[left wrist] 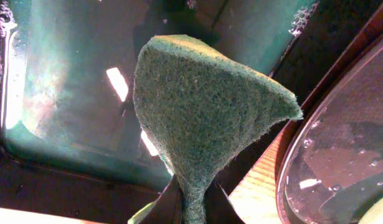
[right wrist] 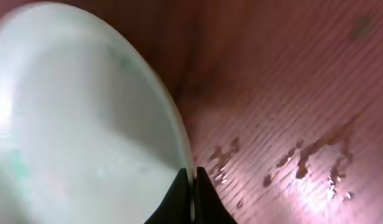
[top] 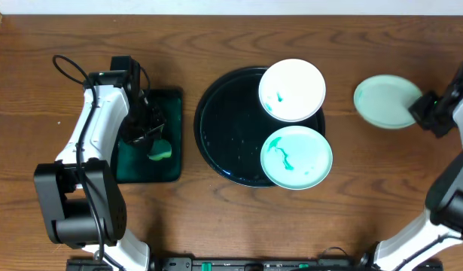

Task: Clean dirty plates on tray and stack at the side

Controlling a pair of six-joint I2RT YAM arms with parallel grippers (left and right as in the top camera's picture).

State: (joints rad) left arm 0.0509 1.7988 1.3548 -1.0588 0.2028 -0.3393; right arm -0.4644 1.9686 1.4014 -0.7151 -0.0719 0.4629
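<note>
Black tray (top: 216,128) held 2 green-smeared plates: white plate (top: 291,90) at back, mint plate (top: 296,156) in front. Third plate (top: 385,102) was off it, over desk (top: 231,30) at right, R jaws clenched on its rim. L jaws gripped sponge (left wrist: 197,106) above green tray (top: 167,102).

Table (top: 216,30): brown wood, straight visible grain, low sheen, with wet patches shining beside the far-right mint plate (right wrist: 85,124); that plate, the white plate (top: 295,79) and the other mint plate (top: 306,169) all look smooth, hard and semi-gloss, the last two streaked with green smears. Round black tray (top: 216,128): hard, glossy, beaded with water droplets; green rectangular tray (left wrist: 60,93): glossy, wet-looking, bright mirror-like highlights. Sponge (left wrist: 203,112): green, matt, coarse fibrous scouring face, fuzzy at the edges; left arm shell (top: 95,128): smooth white plastic, with matt black joints.
</note>
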